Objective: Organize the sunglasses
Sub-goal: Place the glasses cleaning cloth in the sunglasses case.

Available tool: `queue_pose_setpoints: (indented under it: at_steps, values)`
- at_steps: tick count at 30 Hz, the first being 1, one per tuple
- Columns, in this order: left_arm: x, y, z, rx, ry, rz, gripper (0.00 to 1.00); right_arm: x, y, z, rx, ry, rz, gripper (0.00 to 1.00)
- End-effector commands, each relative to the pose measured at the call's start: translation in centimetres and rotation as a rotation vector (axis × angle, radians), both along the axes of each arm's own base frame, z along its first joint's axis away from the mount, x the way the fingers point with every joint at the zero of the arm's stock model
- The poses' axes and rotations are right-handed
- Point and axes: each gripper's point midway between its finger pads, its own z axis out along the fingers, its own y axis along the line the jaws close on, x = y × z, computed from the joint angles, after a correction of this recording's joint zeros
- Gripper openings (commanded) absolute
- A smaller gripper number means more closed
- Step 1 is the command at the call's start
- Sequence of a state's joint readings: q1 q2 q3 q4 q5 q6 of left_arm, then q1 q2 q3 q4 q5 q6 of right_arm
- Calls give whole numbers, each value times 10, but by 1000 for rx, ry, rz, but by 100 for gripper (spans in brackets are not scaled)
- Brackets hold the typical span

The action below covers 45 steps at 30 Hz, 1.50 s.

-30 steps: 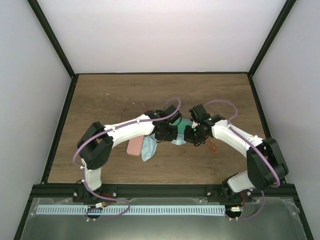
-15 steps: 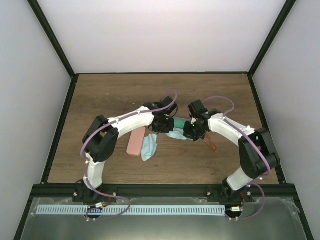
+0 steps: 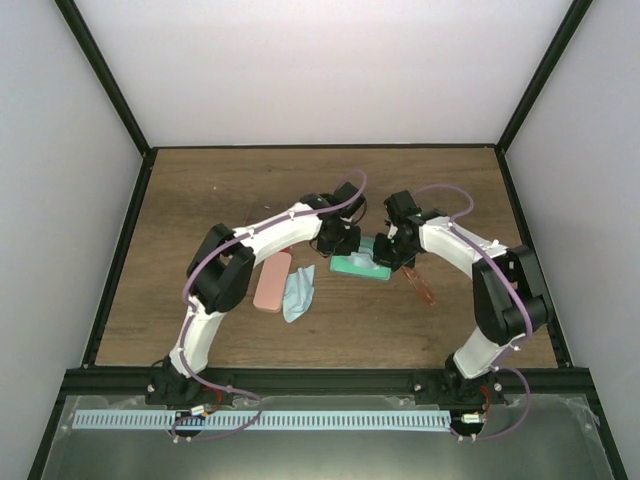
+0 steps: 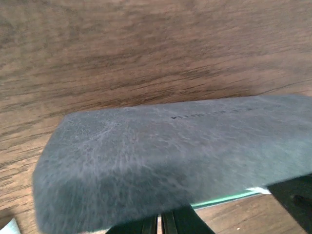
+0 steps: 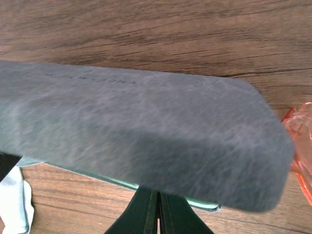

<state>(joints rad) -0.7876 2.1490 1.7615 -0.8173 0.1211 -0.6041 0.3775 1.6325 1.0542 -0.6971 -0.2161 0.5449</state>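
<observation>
A grey-blue oblong case (image 3: 360, 268) with a green edge lies at the table's middle and fills both wrist views (image 4: 165, 161) (image 5: 131, 131). My left gripper (image 3: 341, 240) (image 4: 160, 220) is shut, its tips at the case's left end. At the case's right end my right gripper (image 3: 396, 250) (image 5: 156, 204) is shut too. Nothing shows between either pair of fingers. One orange-red pair of sunglasses (image 3: 422, 285) (image 5: 300, 146) lies just right of the case. Part of another pair shows under my left arm.
A pink case (image 3: 271, 281) and a light blue cloth (image 3: 297, 292) (image 5: 14, 200) lie left of the grey-blue case, under the left forearm. Black frame posts and white walls ring the wooden table (image 3: 210, 190).
Both grippers have moved back, away from the arm bases, staying shut. The grey-blue case now lies in plainer sight between them, and the pink case and cloth are uncovered.
</observation>
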Motion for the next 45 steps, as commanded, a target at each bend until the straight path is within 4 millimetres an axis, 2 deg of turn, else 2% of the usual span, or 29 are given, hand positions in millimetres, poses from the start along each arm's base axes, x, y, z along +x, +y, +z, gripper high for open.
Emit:
queue_pose_setpoints:
  at_steps: [1, 9, 14, 21, 29, 45]
  values:
    - [-4, 1, -13, 21, 50, -21, 4, 10, -3, 5, -6, -16, 17, 1]
    - [-17, 9, -20, 46, 94, -52, 4, 9, -7, 4, -21, -4, 28, 1]
    - [-13, 13, -7, 31, 68, -30, 4, 12, -8, 22, -25, -40, 34, 1]
    - [-7, 14, -4, 25, 63, -24, 4, 10, -7, 25, -15, -34, 29, 1]
    - [-5, 19, -14, 42, 79, -22, 4, 3, -8, 6, -23, 8, 33, 1]
    - [0, 16, -27, 50, 105, -55, 4, -8, -12, -12, -40, 52, 48, 1]
